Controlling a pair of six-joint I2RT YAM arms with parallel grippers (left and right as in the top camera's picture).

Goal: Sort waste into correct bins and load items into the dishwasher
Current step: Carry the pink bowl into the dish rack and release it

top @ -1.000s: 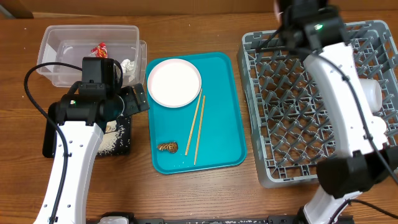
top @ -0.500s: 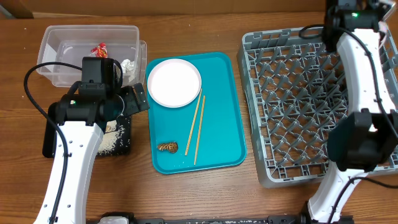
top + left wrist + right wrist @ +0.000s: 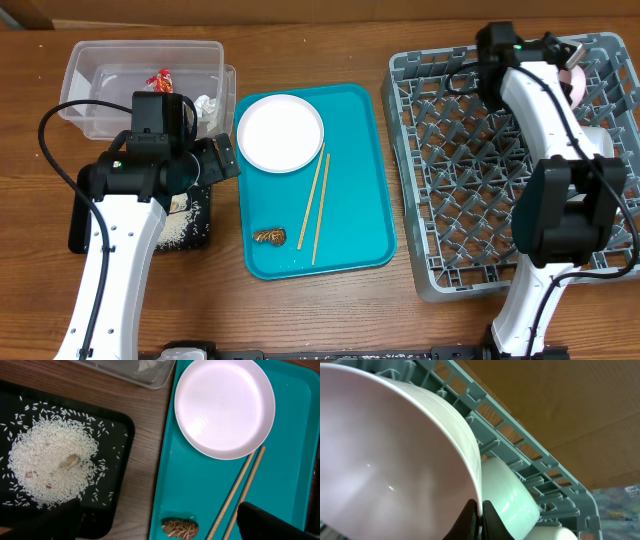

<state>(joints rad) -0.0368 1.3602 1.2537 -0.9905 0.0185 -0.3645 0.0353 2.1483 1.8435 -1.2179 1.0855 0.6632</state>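
Note:
My left gripper (image 3: 222,160) hangs open and empty over the gap between the black tray (image 3: 78,236) and the teal tray; in the left wrist view (image 3: 159,512) its fingers frame a brown food scrap (image 3: 180,528). Loose rice (image 3: 50,467) lies in the black tray. The white plate (image 3: 280,132) and chopsticks (image 3: 316,205) lie on the teal tray. My right gripper (image 3: 480,510) is shut on the rim of a white bowl (image 3: 395,455), held tilted at the grey dish rack's (image 3: 470,190) far right corner (image 3: 575,72). A second white bowl (image 3: 512,492) sits next to it.
The clear tub (image 3: 90,70) at the back left holds the red wrapper (image 3: 160,78) and the white tissue (image 3: 207,104). The teal tray (image 3: 360,200) sits mid-table. The right arm spans the rack's right side. A cardboard wall stands behind the rack.
The right arm came down to the rack's back right corner, and the bowl now shows there. The left arm has not moved.

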